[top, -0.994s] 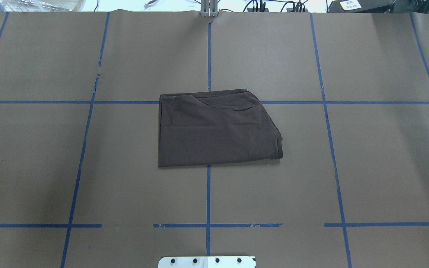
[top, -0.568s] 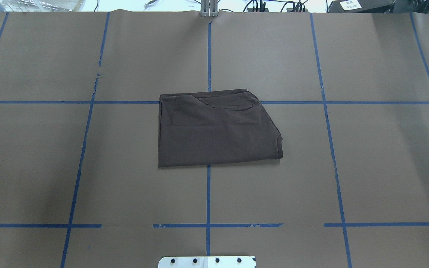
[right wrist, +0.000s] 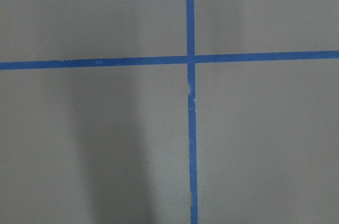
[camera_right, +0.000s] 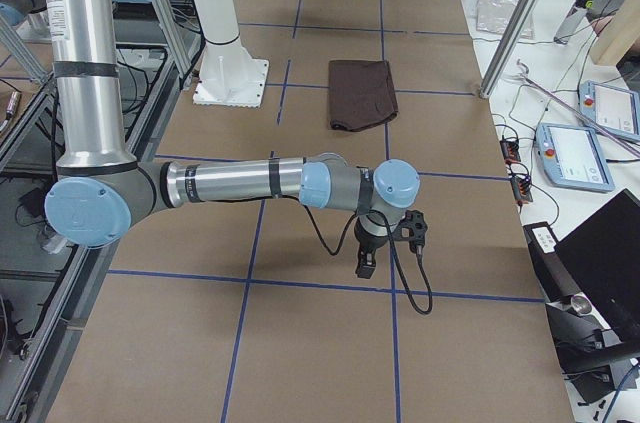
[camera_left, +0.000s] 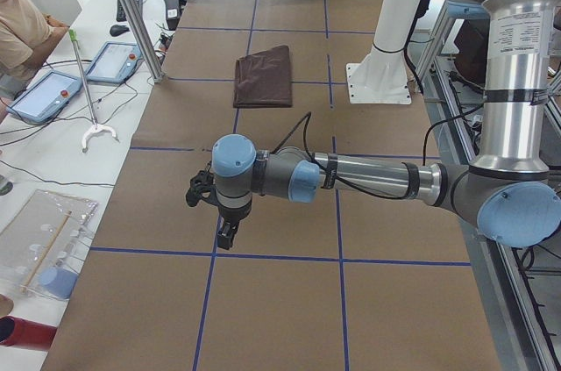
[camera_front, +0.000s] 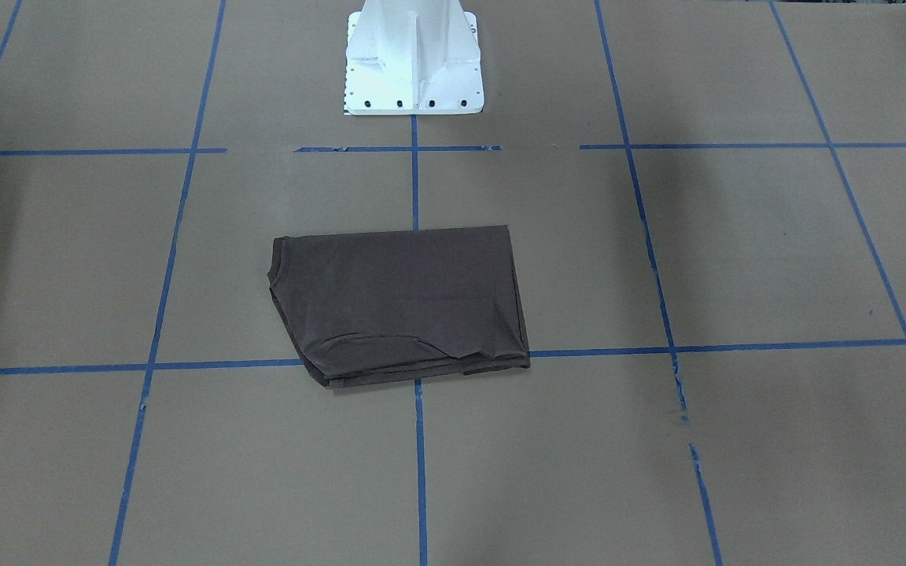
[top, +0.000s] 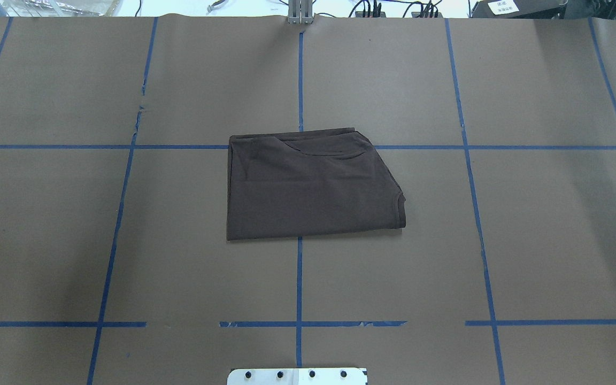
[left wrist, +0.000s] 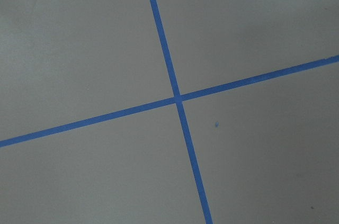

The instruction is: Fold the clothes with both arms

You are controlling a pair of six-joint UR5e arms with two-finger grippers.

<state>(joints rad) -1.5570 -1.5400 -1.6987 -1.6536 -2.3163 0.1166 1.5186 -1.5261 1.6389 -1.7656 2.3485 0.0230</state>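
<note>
The T-shirt (top: 308, 187) is being shown folded into a flat packet at the centre of the overhead frame, lying on the table (top: 474, 251) across a blue tape line (top: 299, 278). The left end effector (camera_left: 226, 232) is being held well above bare table, centre left in the left side view, well apart from the T-shirt. The right end effector (camera_right: 365, 261) is being held likewise, mid-frame in the right side view. Whether either is open cannot be told.

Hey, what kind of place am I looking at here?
Most likely a robotics lab: a left arm and right arm beside a white pedestal, a table papered brown with a blue tape grid, and a touchscreen pendant on the side bench.
</note>
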